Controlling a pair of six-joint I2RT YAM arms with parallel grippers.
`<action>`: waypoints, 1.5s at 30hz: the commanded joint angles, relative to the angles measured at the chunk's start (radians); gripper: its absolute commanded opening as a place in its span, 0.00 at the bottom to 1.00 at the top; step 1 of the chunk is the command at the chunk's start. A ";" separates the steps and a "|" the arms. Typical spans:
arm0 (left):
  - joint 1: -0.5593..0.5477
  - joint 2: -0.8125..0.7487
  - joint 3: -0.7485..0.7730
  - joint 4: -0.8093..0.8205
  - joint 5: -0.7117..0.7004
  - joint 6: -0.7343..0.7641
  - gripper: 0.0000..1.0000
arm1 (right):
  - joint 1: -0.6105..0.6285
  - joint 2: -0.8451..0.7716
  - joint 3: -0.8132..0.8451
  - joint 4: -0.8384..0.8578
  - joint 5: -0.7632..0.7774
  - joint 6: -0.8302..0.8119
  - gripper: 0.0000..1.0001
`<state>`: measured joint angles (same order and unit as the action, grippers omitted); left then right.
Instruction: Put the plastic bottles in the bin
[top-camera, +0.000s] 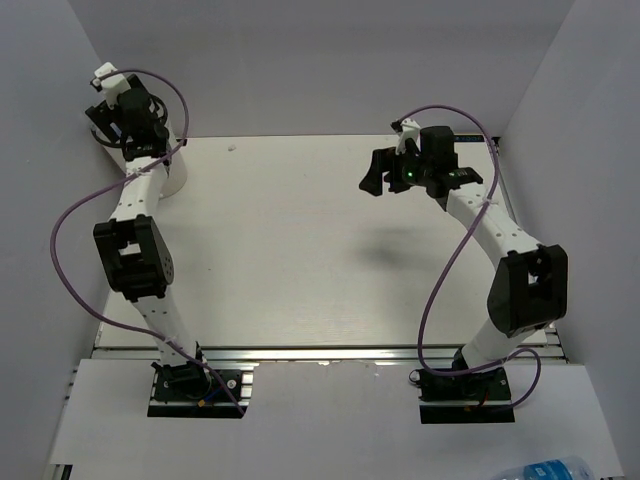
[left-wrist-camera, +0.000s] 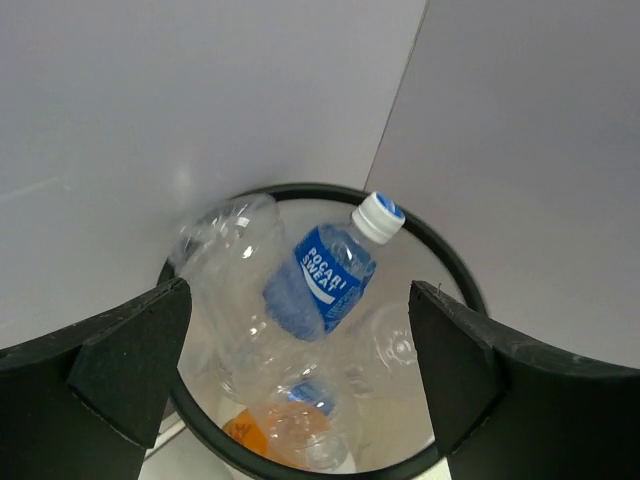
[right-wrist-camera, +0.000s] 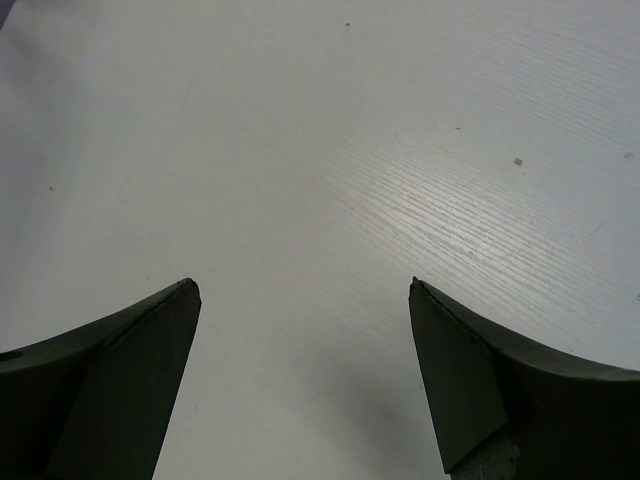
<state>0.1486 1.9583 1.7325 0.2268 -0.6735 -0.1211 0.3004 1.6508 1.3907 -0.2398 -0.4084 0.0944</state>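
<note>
The bin (top-camera: 172, 180) stands in the far left corner of the table (top-camera: 300, 250), close against the 2 grey walls that meet there, so the only free side around it faces the table's middle. From the bin across to the right side the white tabletop is bare.

The left gripper (left-wrist-camera: 300, 300) hangs directly above the bin's mouth, jaws spread wide with nothing between them, their tips closer together than the black rim (left-wrist-camera: 300, 188) is wide. The right gripper (right-wrist-camera: 302, 285) is well apart from the bin, above the far right part of the table, jaws likewise parted and holding nothing.

All 4 bottles lie inside the bin. The blue-label bottle (left-wrist-camera: 325, 275) leans on top, its white and blue cap up against the rim on the side nearest the wall corner. 1 clear bottle (left-wrist-camera: 225, 260) lies beside it toward the left wall, the other clear bottle (left-wrist-camera: 385, 345) lies lower on the opposite side, and the orange bottle (left-wrist-camera: 270, 430) sits deepest, at the near side.

A stray bottle (top-camera: 545, 470) lies off the table, far from the bin.
</note>
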 joint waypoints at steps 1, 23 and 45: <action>0.002 -0.143 0.102 -0.167 0.002 -0.083 0.98 | -0.010 -0.080 0.004 0.046 0.026 0.036 0.89; -0.096 -0.530 -0.063 -0.549 0.348 -0.244 0.98 | -0.038 -0.328 -0.202 0.194 0.266 0.221 0.89; -0.196 -0.709 -0.227 -0.612 0.327 -0.261 0.98 | -0.067 -0.549 -0.387 0.140 0.505 0.333 0.89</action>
<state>-0.0479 1.3216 1.5261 -0.3531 -0.3313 -0.3824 0.2367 1.1366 1.0149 -0.1738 0.0475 0.4133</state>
